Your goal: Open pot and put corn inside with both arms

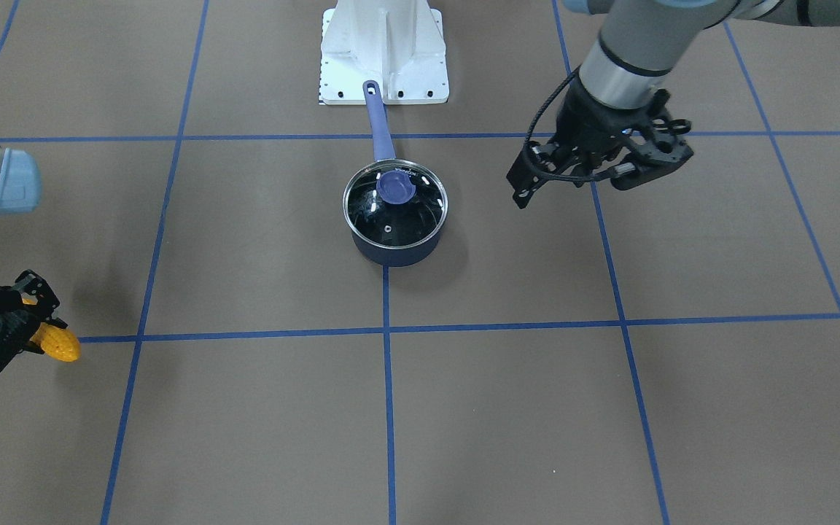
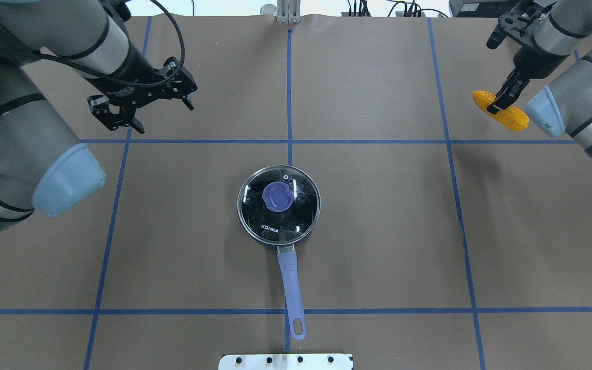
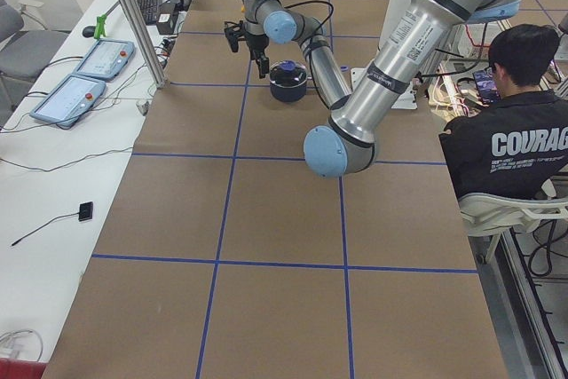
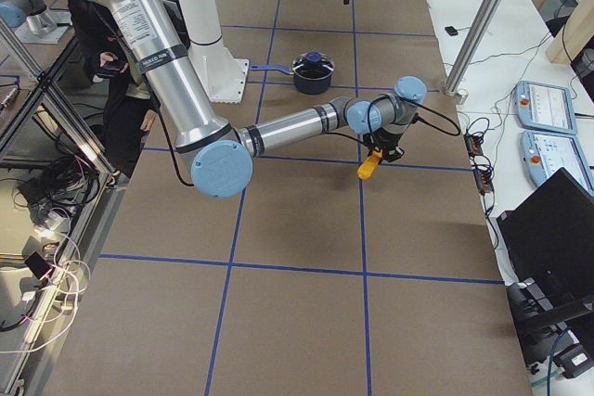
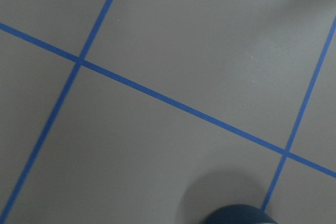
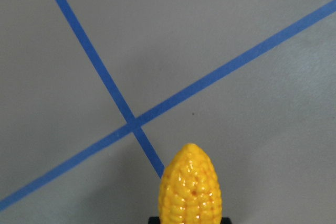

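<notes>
A dark blue pot [image 2: 301,234] stands mid-table, its glass lid [image 2: 296,216] with a blue knob [image 2: 277,197] on it and its long handle [image 2: 292,288] pointing at the robot. It also shows in the front view [image 1: 394,251]. My left gripper [image 2: 162,115] hangs open and empty above the table, beyond and left of the pot; in the front view [image 1: 573,191] it is right of the pot. My right gripper [image 2: 499,103] is shut on the orange-yellow corn [image 2: 513,119] and holds it off the table at the far right. The corn also shows in the front view [image 1: 60,344] and the right wrist view [image 6: 191,190].
The white base mount [image 1: 383,51] stands just in front of the pot handle's end. Blue tape lines grid the brown table. A seated person [image 3: 515,130] is beside the robot. A side bench with tablets [image 3: 80,77] runs along the table's far edge.
</notes>
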Tool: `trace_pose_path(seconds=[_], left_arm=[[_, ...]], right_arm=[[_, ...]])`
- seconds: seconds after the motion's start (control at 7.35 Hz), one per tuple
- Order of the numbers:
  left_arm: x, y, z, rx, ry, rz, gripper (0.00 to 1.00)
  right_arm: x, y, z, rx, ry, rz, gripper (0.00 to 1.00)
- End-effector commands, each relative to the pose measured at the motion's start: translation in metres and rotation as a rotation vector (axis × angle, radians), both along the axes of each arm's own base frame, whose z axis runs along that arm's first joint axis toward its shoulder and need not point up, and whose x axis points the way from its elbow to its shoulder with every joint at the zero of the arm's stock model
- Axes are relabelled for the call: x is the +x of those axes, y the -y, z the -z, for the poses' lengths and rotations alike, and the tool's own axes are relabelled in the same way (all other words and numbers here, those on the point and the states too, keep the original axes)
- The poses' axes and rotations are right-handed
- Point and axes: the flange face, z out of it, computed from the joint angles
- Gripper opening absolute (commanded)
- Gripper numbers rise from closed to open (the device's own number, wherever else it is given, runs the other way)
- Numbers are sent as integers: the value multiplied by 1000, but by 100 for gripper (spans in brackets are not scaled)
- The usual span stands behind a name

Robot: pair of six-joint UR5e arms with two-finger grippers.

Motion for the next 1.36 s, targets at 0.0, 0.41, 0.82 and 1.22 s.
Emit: trace_pose_path(seconds=[0.0,0.41,0.82,1.22], left_arm=[[61,-16,20,-38,17,-1,98],[132,-38,32,-74,53,-34,98],[171,-48,45,-94,66,-70,98],[206,-57,52,-111,83,-104,98]], right_arm=[[6,2,24,-65,17,-85,26],[6,4,29,-69,18,-90,27],[5,4,28,-72,17,-91,27],[5,4,27,-73,16,-91,27]])
